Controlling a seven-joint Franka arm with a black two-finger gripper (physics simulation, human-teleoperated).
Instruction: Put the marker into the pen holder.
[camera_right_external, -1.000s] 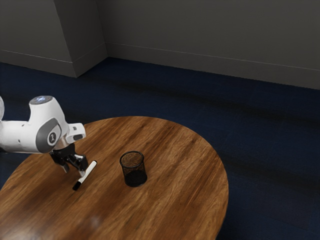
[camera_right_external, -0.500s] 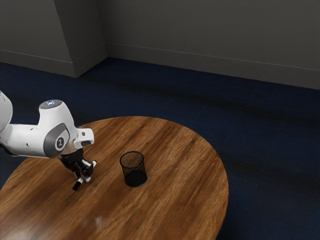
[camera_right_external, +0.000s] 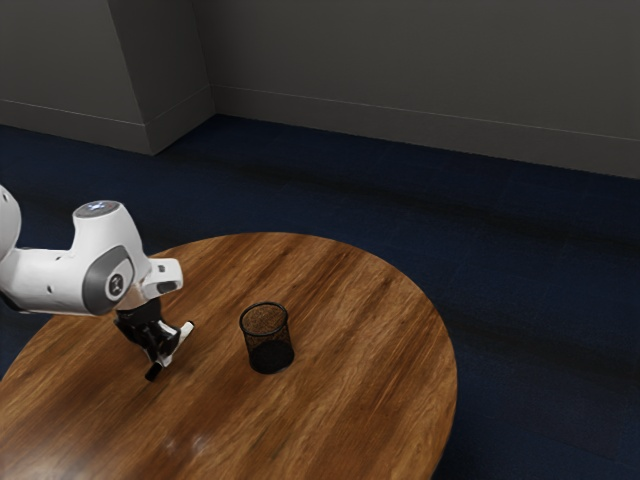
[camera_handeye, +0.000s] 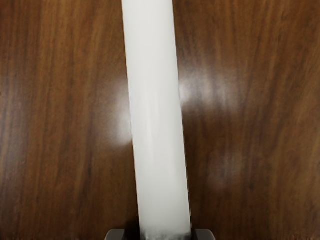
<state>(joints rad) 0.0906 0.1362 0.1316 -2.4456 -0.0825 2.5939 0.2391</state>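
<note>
1. Marker, position: one marker (camera_handeye: 156, 120), flat on the tabletop (camera_right_external: 360, 300) by all appearances, directly below the hand and between the fingers (camera_right_external: 158, 349); its white barrel runs out past them toward the exterior view's upper right; its black end (camera_right_external: 153, 371) shows just beside them, on the side toward the exterior view's lower left.
2. Fingers, condition: two in number, low at the tabletop; in the wrist view one tip stands at each side of the barrel, the space between them little more than the barrel's width; whether both touch it, and so whether they have hold of it, I cannot tell.
3. Pen holder, position: one black mesh pen holder (camera_right_external: 268, 354), upright on the tabletop, to the exterior view's right of the fingers and apart from them; the marker is outside it.
4. Count: one marker, one pen holder, one round wooden tabletop, one white arm (camera_right_external: 50, 279) entering from the exterior view's left; two fingers at its end.
5. Surroundings, beyond the fingers and tabletop: dark blue floor (camera_right_external: 520, 260); grey wall (camera_right_external: 420, 60).
</note>
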